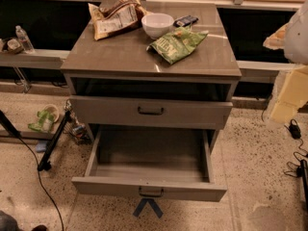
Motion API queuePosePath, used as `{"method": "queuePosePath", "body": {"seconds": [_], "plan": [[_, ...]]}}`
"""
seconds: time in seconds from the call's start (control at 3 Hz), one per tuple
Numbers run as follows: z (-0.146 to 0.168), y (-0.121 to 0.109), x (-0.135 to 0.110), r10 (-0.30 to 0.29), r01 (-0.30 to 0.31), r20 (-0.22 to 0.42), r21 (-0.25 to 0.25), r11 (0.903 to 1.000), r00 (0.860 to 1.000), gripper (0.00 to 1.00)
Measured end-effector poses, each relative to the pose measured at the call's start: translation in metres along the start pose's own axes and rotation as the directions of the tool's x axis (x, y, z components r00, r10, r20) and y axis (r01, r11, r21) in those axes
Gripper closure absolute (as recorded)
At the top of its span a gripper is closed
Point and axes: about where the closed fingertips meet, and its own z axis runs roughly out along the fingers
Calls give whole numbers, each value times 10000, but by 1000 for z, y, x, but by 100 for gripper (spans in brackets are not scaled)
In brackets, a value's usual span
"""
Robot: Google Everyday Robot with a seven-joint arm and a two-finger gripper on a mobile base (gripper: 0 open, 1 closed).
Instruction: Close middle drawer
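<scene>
The grey-taupe cabinet (151, 57) stands in the middle of the view. Its middle drawer (149, 189) is pulled far out toward me. The drawer is empty inside, and a small dark bar handle (151, 192) sits at the centre of its front. The drawer above it (150, 112) stands slightly out, with its own dark handle. The lowest drawer is hidden under the open one. My arm and gripper (288, 95) show as white and cream shapes at the right edge. They are to the right of the cabinet, higher than the upper drawer, and touch nothing.
On the cabinet top lie a white bowl (157, 24), a green chip bag (177, 44), a brown snack bag (114, 16) and a small dark packet (186, 20). A black stand leg (54, 141) and cables lie on the floor at left. More cables (296, 129) lie at right. Blue tape (148, 207) marks the floor in front.
</scene>
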Motion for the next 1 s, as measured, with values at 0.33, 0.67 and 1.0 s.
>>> {"method": "queuePosePath", "body": {"seconds": [0.33,0.67,1.0], "plan": [[0,0,0,0,0,1,2,10000,10000,0],[22,7,2,-43,47,264,-162,9999,9996,0],[71,29,5,-328,354,737,-344,9988,9967,0]]}}
